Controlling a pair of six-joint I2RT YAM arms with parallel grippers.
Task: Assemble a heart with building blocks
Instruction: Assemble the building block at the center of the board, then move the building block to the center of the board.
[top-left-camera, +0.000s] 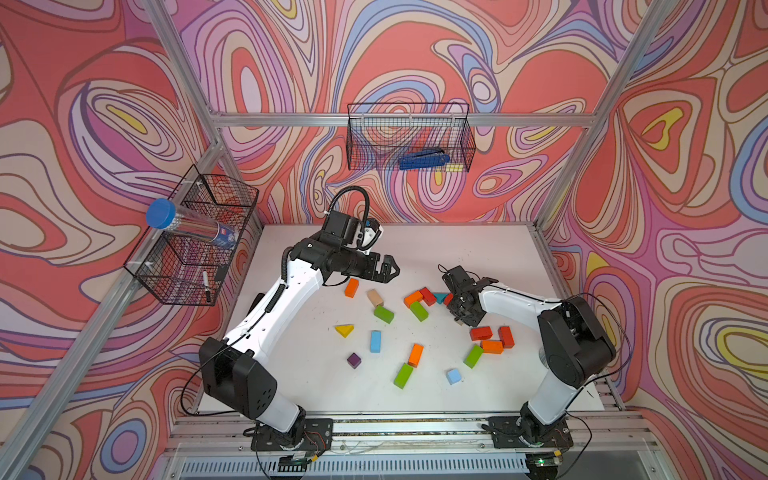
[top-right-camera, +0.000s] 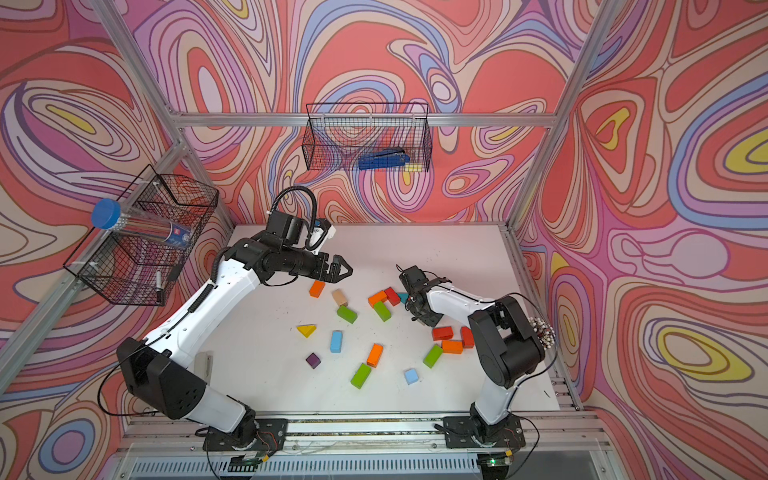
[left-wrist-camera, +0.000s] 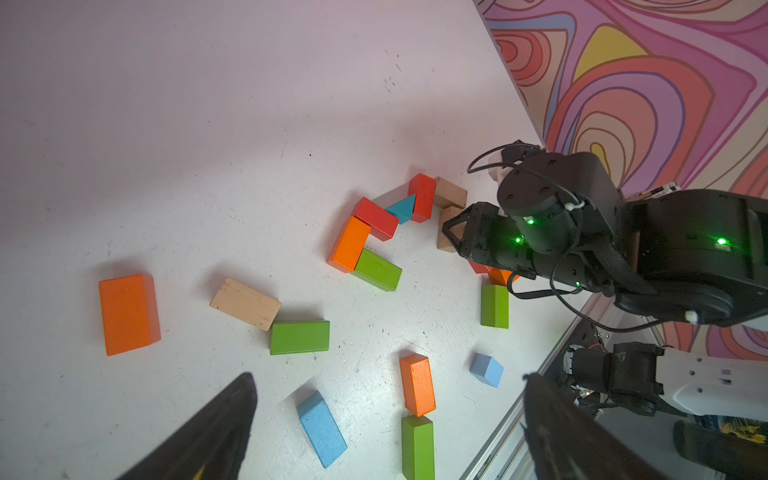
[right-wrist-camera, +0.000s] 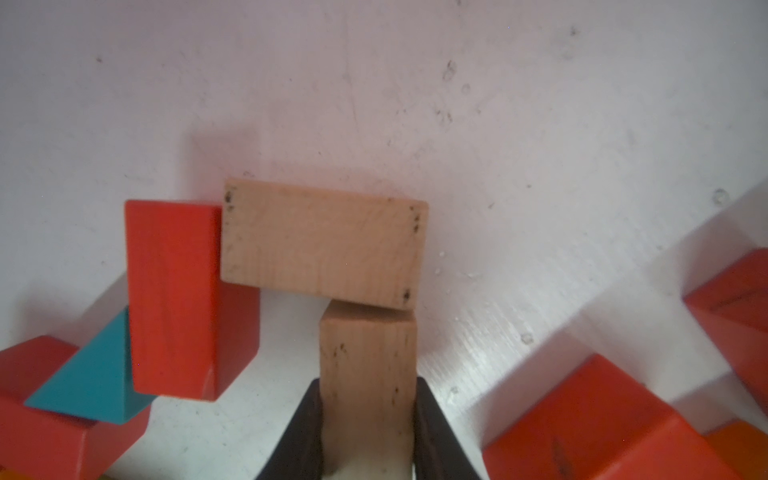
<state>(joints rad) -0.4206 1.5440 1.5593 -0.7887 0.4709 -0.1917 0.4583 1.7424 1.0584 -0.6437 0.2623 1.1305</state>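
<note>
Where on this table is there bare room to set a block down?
Widest bare patch: the far table, between the back wall and the teal triangle. Also the near strip from the purple cube to the front rail. Crowded around the right gripper and the red bricks beside it.

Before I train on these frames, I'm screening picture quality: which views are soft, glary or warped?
Right wrist view: soft at the right edge, the wood grain clear. Left wrist view: blocks sharp, green lights flaring on the right arm. Both top views: even light, wide-angle splay in the frame posts.
</note>
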